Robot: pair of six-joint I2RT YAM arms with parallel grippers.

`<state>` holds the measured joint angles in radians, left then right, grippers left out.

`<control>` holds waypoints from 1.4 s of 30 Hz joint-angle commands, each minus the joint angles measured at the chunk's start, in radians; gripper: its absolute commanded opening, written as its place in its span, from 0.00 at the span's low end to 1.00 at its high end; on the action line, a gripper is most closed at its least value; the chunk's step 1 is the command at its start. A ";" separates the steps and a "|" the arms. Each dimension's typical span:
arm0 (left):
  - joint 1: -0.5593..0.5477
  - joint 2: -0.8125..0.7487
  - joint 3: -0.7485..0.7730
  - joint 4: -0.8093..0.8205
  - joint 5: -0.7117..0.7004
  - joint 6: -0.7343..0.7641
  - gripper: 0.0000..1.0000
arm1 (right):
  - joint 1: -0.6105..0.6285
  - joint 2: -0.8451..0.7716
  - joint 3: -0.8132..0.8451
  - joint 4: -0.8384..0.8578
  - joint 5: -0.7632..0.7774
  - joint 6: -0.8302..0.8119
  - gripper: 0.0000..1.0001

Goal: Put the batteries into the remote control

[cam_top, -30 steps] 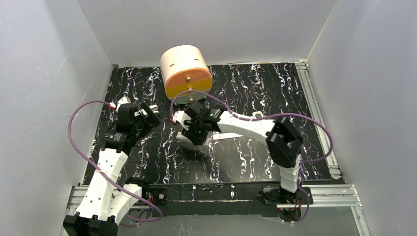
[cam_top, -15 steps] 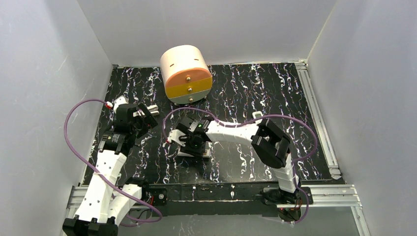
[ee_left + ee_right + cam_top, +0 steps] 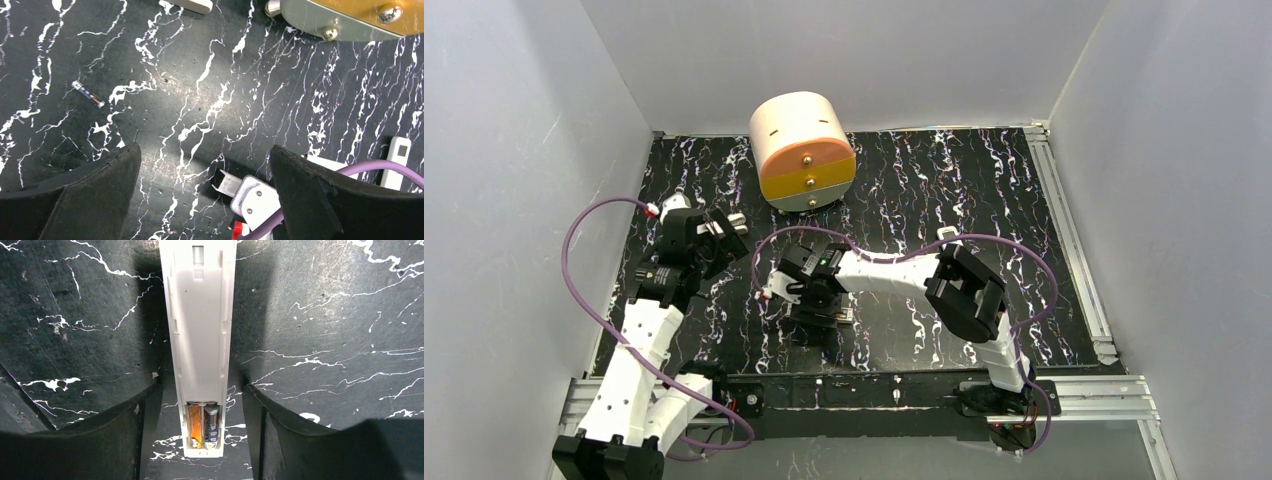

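The remote control [image 3: 200, 330] lies back up on the black marbled table, its long white body running away from the right wrist camera. Two batteries [image 3: 204, 426], one orange and one dark, sit side by side in the open compartment at its near end. My right gripper [image 3: 198, 387] straddles that end, open, with a gap on each side; from above my right gripper [image 3: 817, 308] hides most of the remote. My left gripper [image 3: 205, 150] is open and empty above bare table, seen from above as my left gripper [image 3: 727, 226] at the left. A loose battery [image 3: 87, 93] lies ahead and left of it.
A round cream and orange drum box [image 3: 802, 150] stands at the back, its metal knobs [image 3: 389, 13] showing in the left wrist view. A small white piece [image 3: 397, 155] lies beyond the right arm's purple cable [image 3: 370, 170]. White walls close in three sides.
My right arm has swung toward the near side, brought the remote down onto the table and opened its jaws off it. The left jaws have spread slightly wider.
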<state>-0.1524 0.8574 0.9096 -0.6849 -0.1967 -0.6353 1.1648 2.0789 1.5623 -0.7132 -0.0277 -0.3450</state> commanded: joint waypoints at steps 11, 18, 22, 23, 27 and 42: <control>0.007 0.055 0.045 0.052 0.240 0.127 0.99 | -0.129 -0.388 -0.227 0.409 -0.135 0.365 0.75; 0.006 0.133 -0.012 0.215 0.594 0.071 0.99 | -0.363 -0.674 -0.541 0.572 0.103 0.833 0.73; -0.045 0.191 -0.076 0.367 0.671 -0.048 0.99 | -0.456 -0.726 -0.588 0.405 0.203 0.978 0.73; -0.080 0.210 -0.087 0.395 0.672 -0.070 0.99 | -0.492 -0.725 -0.603 0.377 0.188 1.002 0.72; -0.188 0.304 -0.108 0.503 0.661 -0.137 0.99 | -0.584 -0.729 -0.668 0.365 0.170 1.032 0.70; -0.338 0.628 -0.203 0.893 0.583 -0.320 0.70 | -0.677 -0.532 -0.676 0.378 0.099 0.955 0.50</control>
<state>-0.4778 1.4651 0.7330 0.0784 0.4129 -0.9188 0.4919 1.5181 0.8684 -0.3481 0.0967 0.6434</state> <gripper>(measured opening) 0.763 0.522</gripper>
